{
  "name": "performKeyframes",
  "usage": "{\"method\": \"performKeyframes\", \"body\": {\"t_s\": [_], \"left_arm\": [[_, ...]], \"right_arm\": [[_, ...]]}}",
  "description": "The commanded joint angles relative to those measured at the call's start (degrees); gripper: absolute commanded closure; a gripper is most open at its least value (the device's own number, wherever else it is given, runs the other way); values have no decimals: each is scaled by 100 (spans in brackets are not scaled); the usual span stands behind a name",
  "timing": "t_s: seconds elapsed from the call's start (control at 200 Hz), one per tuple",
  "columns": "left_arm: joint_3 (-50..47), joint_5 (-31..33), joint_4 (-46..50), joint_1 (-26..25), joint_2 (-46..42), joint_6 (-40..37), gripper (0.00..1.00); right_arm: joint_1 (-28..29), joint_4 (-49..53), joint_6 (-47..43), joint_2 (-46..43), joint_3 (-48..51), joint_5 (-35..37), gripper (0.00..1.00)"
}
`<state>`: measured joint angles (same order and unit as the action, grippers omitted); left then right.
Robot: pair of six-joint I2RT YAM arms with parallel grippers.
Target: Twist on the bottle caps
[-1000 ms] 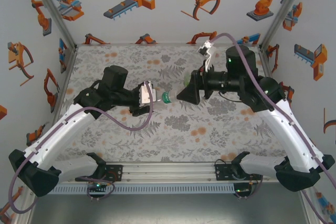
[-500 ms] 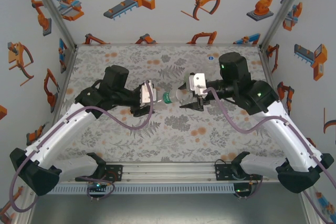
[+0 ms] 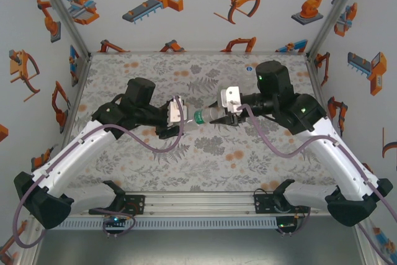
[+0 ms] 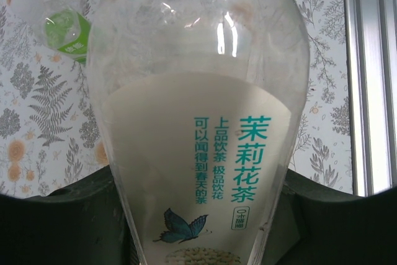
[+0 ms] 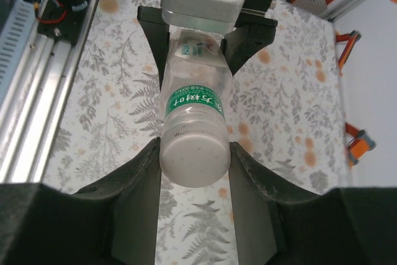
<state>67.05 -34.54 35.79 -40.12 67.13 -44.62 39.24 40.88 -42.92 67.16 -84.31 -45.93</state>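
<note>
The clear plastic bottle with a white label and a green neck band (image 5: 193, 98) does not lie on the flower-patterned surface (image 3: 186, 159). It is held in the air between the two arms, tilted. Its long axis slopes upward from the left arm to the right arm, and the neck end points to the right side. The left jaws are closed tight on the body end, where the white label is, so this arm works as the holder.

The round white screw cap (image 5: 195, 158) sits on the mouth of the bottle and faces straight into the right wrist camera. The right jaws stand partly open around it, with one pad (image 5: 146, 172) on each side at the rim of the cap. Whether the pads already press the cap or only come against it, I cannot tell.

The coming move, as I judge it, is a turn of the cap by the right arm, which is the nearer one to it. This depends on the right wrist being in line with the long axis of the bottle. From the right wrist the cap looks centred between the pads and the bottle runs straight away, so the line seems good. How far the cap is already threaded cannot be seen.
</note>
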Motion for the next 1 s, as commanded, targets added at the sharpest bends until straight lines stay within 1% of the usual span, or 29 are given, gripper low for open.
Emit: {"method": "performKeyframes", "body": {"t_s": [0.0, 0.07, 0.17, 0.24, 0.29, 0.355, 0.451, 0.506, 0.561, 0.626, 0.711, 0.756, 0.801, 0.856, 0.921, 0.991], "left_arm": [[59, -100, -124, -26, -18, 123, 100], [61, -44, -170, -25, -2, 177, 100], [63, 36, -248, -31, 41, 232, 100], [94, 144, -268, -23, 76, 236, 100], [107, 258, -267, -24, 93, 235, 100], [107, 388, -266, -28, 103, 230, 100], [91, 478, -290, -31, 91, 180, 100], [83, 525, -314, -27, 85, 160, 100], [89, 545, -312, -27, 91, 138, 100], [94, 554, -312, -26, 89, 112, 100], [81, 524, -310, -27, 74, 112, 100], [64, 503, -311, -26, 60, 109, 100], [39, 484, -315, -31, 42, 96, 100], [11, 467, -306, -29, 10, 87, 100], [-7, 466, -273, -29, -16, 69, 100], [-16, 458, -216, -26, -33, 52, 100]], "right_arm": [[84, -499, 1604, -142, 230, 104, 94], [101, -923, 2994, -223, 517, 345, 100], [118, -1505, 5240, -337, 946, 1183, 100], [119, -1478, 6867, -359, 1065, 1871, 100], [119, -1269, 7965, -337, 1061, 2151, 100], [119, -1302, 9395, -283, 1131, 2068, 100], [119, -1988, 11269, -252, 1451, 1681, 100], [79, -1719, 12198, -222, 1466, 1746, 100], [75, -1437, 12775, -179, 1454, 1763, 100], [75, -1362, 13036, -112, 1424, 1727, 100], [68, -1262, 12857, -64, 1260, 1723, 100], [46, -1213, 12601, -64, 1146, 1744, 86], [-5, -1061, 12208, -63, 980, 1759, 68], [-108, -807, 11615, -83, 763, 1772, 52], [-226, -616, 10715, -156, 498, 1788, 42], [-334, -461, 9733, -241, 238, 1846, 37]]}}
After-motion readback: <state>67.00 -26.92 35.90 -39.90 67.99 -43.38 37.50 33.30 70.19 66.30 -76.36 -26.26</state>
